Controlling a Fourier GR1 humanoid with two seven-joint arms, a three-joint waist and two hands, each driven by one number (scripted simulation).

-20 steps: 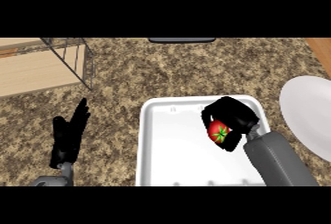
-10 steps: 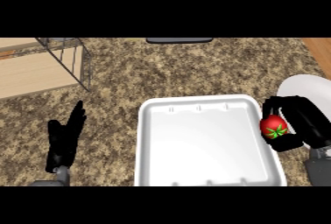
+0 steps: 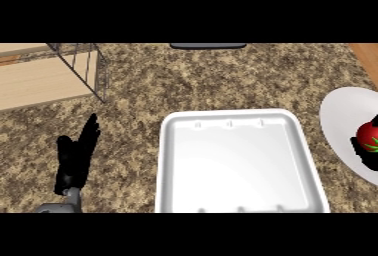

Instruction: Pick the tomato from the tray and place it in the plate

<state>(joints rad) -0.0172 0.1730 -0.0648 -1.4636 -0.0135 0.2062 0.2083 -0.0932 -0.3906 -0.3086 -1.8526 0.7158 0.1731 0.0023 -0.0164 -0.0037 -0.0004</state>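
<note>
mostly done: tomato [image 3: 368, 138] is off the tray [image 3: 238, 165] and over the plate [image 3: 345, 117] at the right edge. right hand [image 3: 374, 165] barely in view, can't tell its fingers or whether it has released. left hand [image 3: 76, 157] rests open, holding nothing.

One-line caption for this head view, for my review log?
Tomato over the white plate at right, white tray bare, left hand resting open on the counter.

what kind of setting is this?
Likely a kitchen counter: a speckled granite-style countertop carrying a white tray and a white plate with a tomato over it. A wire rack and wooden surface sit at upper left.
</note>
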